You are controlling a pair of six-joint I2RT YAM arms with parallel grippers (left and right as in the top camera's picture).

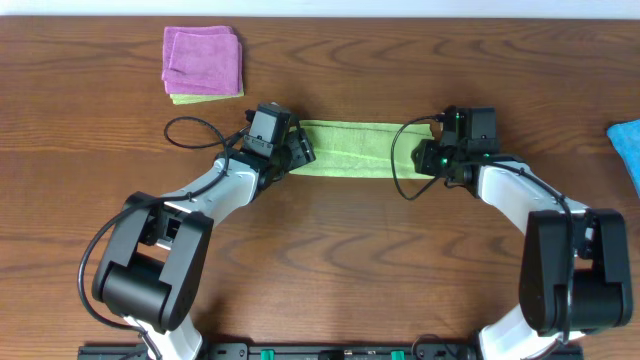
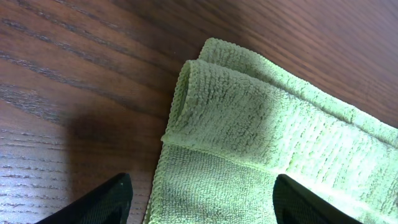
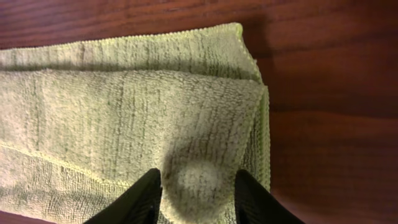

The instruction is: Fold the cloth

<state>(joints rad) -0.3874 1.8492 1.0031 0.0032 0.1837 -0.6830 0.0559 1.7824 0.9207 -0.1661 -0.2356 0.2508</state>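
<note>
The green cloth (image 1: 345, 148) lies on the table as a long folded strip between my two grippers. My left gripper (image 1: 297, 150) is open over the strip's left end. In the left wrist view its fingers (image 2: 202, 202) stand wide apart, one on bare wood and one over the cloth (image 2: 261, 124), where the folded layers show. My right gripper (image 1: 425, 150) is at the right end. In the right wrist view its fingers (image 3: 198, 193) are still part open over the cloth (image 3: 124, 112) near its right edge.
A folded purple cloth (image 1: 202, 60) lies on a yellow-green one (image 1: 205, 98) at the back left. A blue cloth (image 1: 628, 145) lies at the right edge. Both arms' black cables loop beside the strip's ends.
</note>
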